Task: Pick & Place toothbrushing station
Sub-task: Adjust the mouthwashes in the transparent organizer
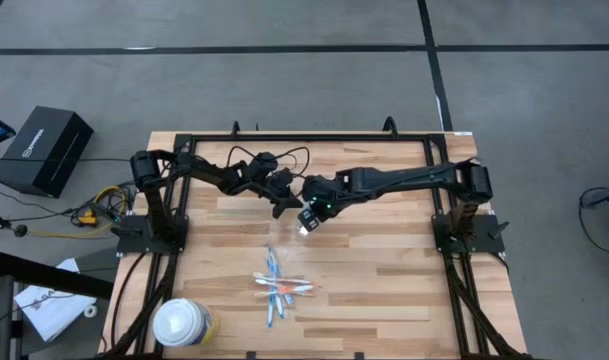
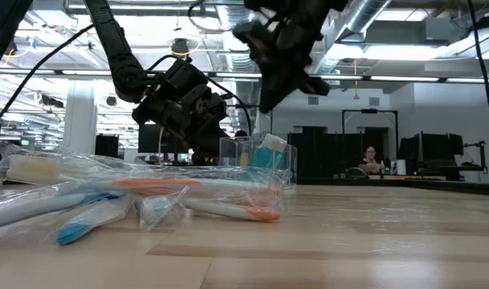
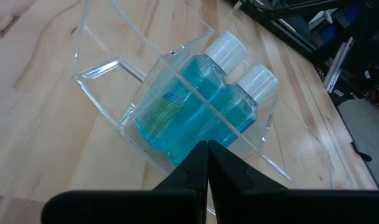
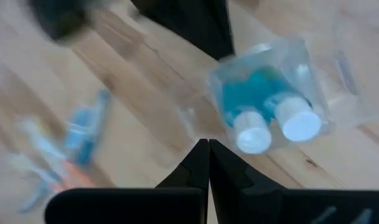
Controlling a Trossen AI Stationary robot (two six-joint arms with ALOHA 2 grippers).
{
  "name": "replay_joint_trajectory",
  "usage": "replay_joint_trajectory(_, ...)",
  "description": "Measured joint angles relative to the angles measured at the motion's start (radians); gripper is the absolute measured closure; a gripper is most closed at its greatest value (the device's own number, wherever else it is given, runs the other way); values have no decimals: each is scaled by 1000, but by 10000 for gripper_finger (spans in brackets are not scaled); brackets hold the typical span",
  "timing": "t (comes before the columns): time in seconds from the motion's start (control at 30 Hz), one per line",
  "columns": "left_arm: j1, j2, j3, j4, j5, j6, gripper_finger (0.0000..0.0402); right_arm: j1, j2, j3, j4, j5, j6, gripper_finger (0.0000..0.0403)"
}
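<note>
My left gripper (image 3: 208, 163) is closed tight, fingers pressed together with nothing between them. It hangs over the middle of the table (image 1: 384, 270), a little toward the far edge, its tip just beside the clear plastic cup (image 3: 177, 106). My right gripper (image 4: 208, 163) is closed and empty too; it comes in from the 3 o'clock side and sits above the same spot, so in the high view the two grippers nearly meet over the cup.

The cup is a square-walled clear holder with an inner divider. Two small blue tubes (image 3: 195, 112) with white caps stand side by side in one compartment, touching each other; the compartment next to them holds nothing. In the low view the cup stands upright on the wood with my right gripper hanging above it and my left gripper behind it.

From the cup, toward 6 o'clock in the high view, the toothbrushes (image 1: 280, 287) lie in a loose crossed pile, blue, white and orange, well apart from the cup. In the low view they appear to be in clear wrapping. Farther out, at about 7 o'clock near the table's near-left corner, stands a round white-topped container (image 1: 179, 323). Off the table at 10 o'clock a black box (image 1: 46, 148) sits on the floor.
</note>
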Motion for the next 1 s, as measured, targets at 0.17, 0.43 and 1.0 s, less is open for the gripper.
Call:
replay_joint_trajectory(0.17,0,0,0,0,0,-5,401,-11,13,0,-9,0,-15,403)
replay_joint_trajectory(0.43,0,0,0,2,0,-15,401,-28,29,-2,-15,-2,-37,403)
replay_joint_trajectory(1.0,0,0,0,8,0,-15,401,-61,29,-2,-64,-23,-74,403)
